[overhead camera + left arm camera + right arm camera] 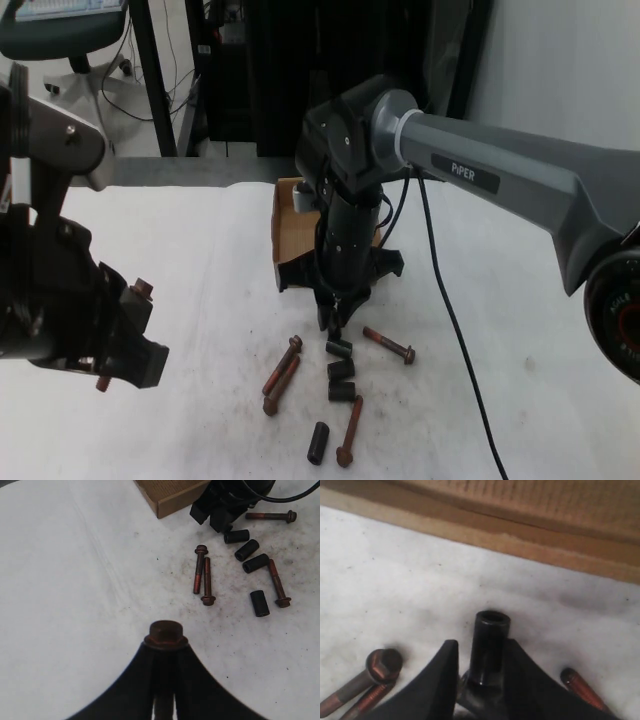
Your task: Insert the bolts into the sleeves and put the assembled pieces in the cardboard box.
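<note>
White bench (200,270), cardboard box (290,230) at its far edge.
My left gripper (164,655) clamps a bolt (165,632) over open bench; my right gripper (481,667) pinches a sleeve (491,630) near the box wall, loose bolts (282,372) and sleeves (341,369) just beside it.

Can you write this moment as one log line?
left gripper: shut on bolt | right gripper: shut on sleeve | bench: loose bolts, loose sleeves

Rust-brown bolts (207,580), glossy black sleeves (259,603) and a plain tan cardboard box (172,492) on a white counter (75,580) flecked with small dark specks.
</note>
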### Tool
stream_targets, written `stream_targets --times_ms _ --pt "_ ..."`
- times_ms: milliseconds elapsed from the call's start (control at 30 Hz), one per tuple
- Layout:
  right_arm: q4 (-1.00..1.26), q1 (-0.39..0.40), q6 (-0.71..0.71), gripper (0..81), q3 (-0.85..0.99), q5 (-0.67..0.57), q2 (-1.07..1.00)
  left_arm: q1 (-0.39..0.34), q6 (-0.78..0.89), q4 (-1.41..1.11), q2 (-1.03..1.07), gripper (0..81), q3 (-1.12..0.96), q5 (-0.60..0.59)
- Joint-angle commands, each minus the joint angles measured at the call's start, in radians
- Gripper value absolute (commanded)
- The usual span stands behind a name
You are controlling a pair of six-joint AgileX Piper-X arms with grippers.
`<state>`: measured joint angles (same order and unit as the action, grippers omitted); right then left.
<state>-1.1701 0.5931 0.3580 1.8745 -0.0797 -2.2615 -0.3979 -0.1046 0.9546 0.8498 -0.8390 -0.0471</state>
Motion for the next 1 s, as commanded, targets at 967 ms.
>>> stream_targets --times_ms 967 --pt "-0.070 0.002 -0.134 27.2 0.007 0.016 -0.061 -0.002 -0.007 -0.001 -0.009 0.0 -0.001 -0.003"
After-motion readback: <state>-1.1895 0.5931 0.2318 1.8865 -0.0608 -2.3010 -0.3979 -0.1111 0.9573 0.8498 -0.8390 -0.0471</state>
